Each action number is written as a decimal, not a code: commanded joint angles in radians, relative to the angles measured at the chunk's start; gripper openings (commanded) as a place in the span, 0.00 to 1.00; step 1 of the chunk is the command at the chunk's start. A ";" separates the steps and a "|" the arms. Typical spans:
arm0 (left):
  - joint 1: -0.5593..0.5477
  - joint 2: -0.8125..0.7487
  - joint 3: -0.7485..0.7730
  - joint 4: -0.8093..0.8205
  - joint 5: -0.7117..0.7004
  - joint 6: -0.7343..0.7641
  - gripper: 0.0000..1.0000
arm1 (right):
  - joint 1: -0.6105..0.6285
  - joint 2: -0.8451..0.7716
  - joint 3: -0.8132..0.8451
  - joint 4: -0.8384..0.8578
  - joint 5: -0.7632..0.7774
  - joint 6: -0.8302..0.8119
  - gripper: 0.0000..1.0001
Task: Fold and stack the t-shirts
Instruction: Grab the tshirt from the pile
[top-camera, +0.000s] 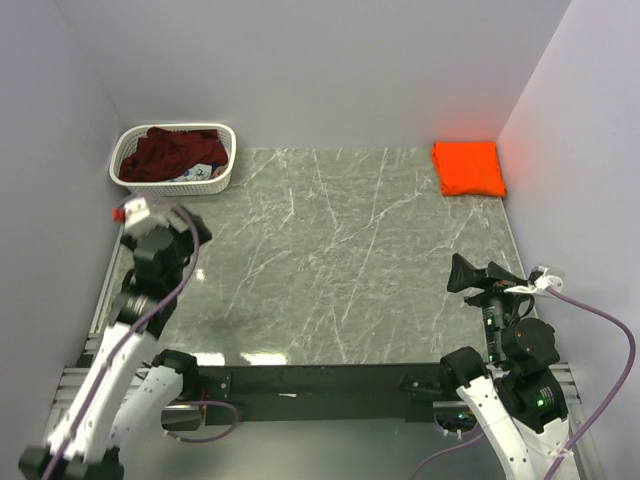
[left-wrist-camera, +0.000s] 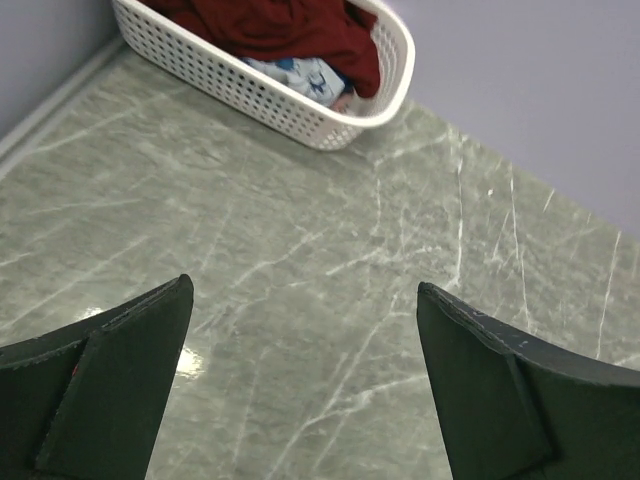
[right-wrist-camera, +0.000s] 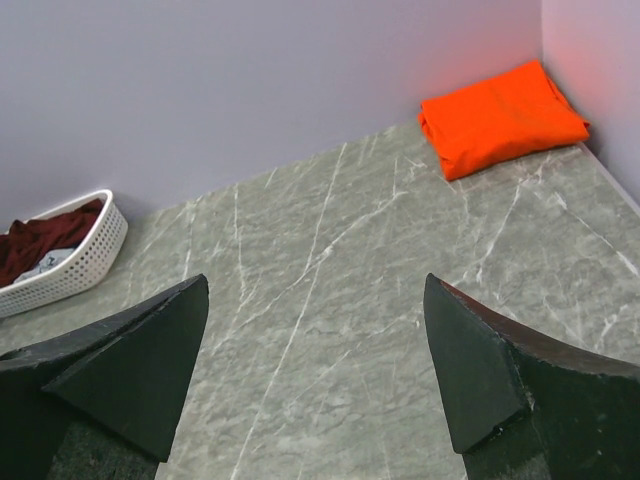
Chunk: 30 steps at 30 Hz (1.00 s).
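— Orange t-shirt (top-camera: 469, 168): where is it?
— Folded in the far right corner of the desk (top-camera: 330, 260). The maroon t-shirt (top-camera: 170, 153) lies crumpled over the blue t-shirt (left-wrist-camera: 310, 75) in the white basket (top-camera: 190, 187), far left.
— Pincers?
— Left pincer (left-wrist-camera: 305, 287) and right pincer (right-wrist-camera: 315, 282) are both spread wide, holding nothing, above the desk.
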 joint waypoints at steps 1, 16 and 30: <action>0.000 0.213 0.166 0.081 0.060 -0.031 1.00 | 0.001 -0.016 -0.015 0.041 -0.012 0.009 0.94; 0.236 1.100 0.791 0.106 0.028 -0.024 0.99 | 0.001 -0.023 -0.026 0.035 -0.027 0.018 0.94; 0.377 1.607 1.184 0.135 0.066 -0.018 0.93 | 0.001 0.060 -0.023 0.029 -0.088 0.000 0.93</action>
